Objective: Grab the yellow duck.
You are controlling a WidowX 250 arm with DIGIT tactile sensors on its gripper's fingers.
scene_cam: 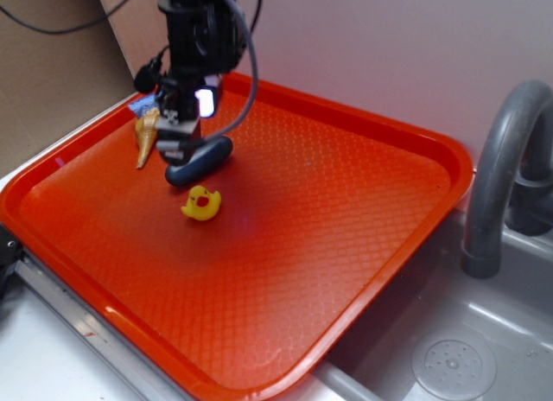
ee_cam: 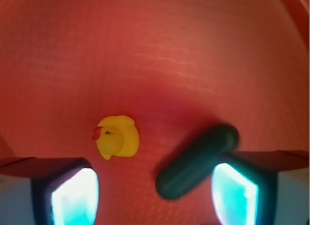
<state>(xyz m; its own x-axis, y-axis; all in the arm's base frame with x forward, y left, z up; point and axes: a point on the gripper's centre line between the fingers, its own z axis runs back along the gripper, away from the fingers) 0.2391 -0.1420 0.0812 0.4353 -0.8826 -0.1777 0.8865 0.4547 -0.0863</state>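
Approach step: the open, empty pincer [ee_cam: 155, 191] hovers beside the capsule [ee_cam: 196, 161]; next, centre over the duck [ee_cam: 117, 136] and descend.

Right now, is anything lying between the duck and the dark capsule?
No. In the wrist view only bare red tray separates duck and capsule.

I see a bright yellow duck [scene_cam: 201, 203] with an orange beak, a dark grey-blue capsule [scene_cam: 200, 160], a tan seashell [scene_cam: 147, 136], all on an orange-red tray [scene_cam: 346, 245] embossed with a diamond grid.
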